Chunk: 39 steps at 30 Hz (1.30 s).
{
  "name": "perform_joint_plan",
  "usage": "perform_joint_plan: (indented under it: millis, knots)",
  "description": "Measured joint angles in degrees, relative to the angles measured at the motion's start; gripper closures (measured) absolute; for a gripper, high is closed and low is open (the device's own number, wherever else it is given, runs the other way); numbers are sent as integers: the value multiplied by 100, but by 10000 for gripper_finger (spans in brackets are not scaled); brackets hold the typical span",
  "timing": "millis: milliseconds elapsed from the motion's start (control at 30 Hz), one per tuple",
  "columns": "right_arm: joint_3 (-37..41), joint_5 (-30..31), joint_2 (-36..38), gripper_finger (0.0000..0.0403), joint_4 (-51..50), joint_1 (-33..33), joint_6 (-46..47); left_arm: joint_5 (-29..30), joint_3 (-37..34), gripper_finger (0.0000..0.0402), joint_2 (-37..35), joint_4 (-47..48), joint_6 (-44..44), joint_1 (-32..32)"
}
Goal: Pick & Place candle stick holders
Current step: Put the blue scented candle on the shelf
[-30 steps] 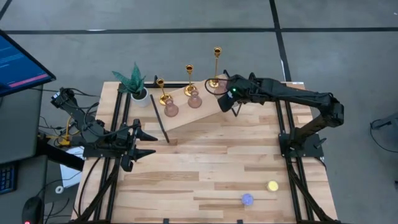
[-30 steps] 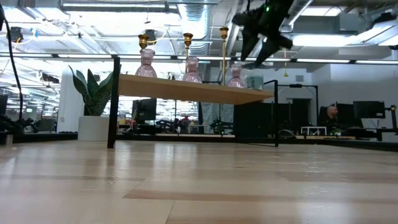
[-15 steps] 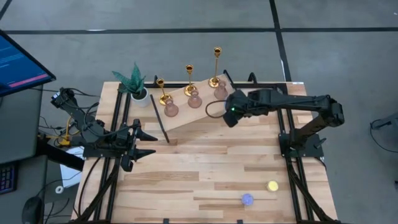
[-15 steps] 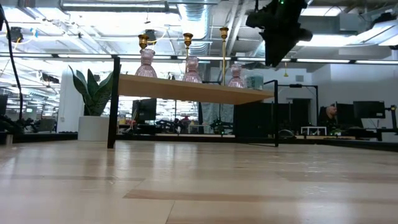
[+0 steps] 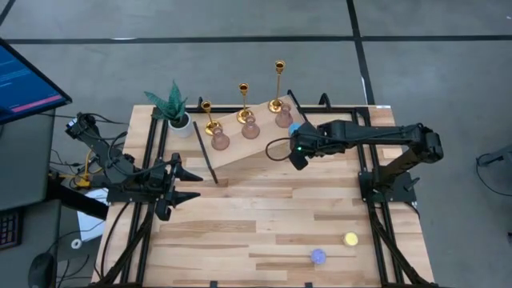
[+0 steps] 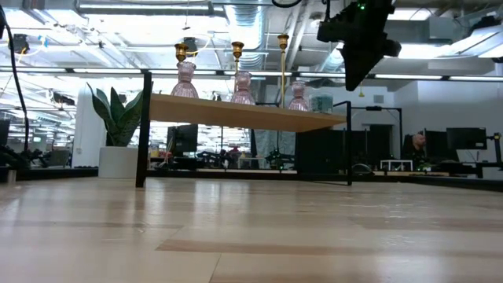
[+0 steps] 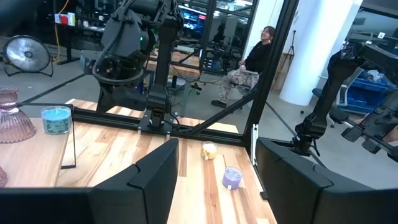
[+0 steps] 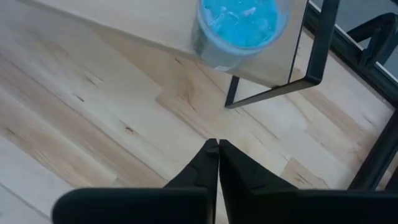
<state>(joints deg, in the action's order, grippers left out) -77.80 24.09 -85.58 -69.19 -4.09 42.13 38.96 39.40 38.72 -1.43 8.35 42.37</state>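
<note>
We found all six candle stick holders on the raised wooden shelf [image 5: 260, 144] at the far side of the table [image 5: 272, 216], every one upright, long axis vertical. The short gold candlestick [image 5: 208, 117] stood nearest the potted plant [image 5: 174, 107], the middle gold candlestick [image 5: 243, 102] further along the shelf, and the tall gold candlestick [image 5: 278, 86] toward the shelf's right end. Each gold one had a pink bulbous holder beside it: first pink holder [image 5: 219, 141], second pink holder [image 5: 250, 129], third pink holder [image 5: 283, 118], mouths facing up. In the low view the same row stood straight on the shelf, gold stems rising above the pink ones.

We could read no writing or labels anywhere.

A blue candle in a glass jar [image 8: 239, 28] sat at the shelf's right corner, just beside the third pink holder.

The right gripper [image 8: 217, 155] hung over bare table just off that shelf corner, fingers pressed together and empty, arm stretched across from the right side with the wrist tipped down.

The left gripper [image 5: 188, 182] was held high at the table's left edge, well apart from the shelf, jaws partly spread with nothing between them, pointed across the table.

A blue round light [image 5: 318, 256] and a yellow round light [image 5: 350, 238] lay near the table's front right, far from the shelf. A seated person [image 7: 249, 65] showed in the room beyond.
</note>
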Motion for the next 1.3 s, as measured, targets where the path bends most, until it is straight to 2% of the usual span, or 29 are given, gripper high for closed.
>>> perform_joint_plan:
  millis: [267,567,767,1067,1300]
  knots:
    - [0,9,0,402,136,-5,-52,0,0,187,0,-9,114,-2]
    - [0,289,0,402,450,-139,-223,0,0,187,-2,-28,114,-2]
    - [0,283,0,402,923,-271,-358,0,0,187,-2,-59,116,-1]
    - [0,253,0,403,820,-321,-164,0,0,187,-2,-118,114,-1]
    - [0,130,0,403,714,-121,-133,0,0,187,-2,-120,105,0]
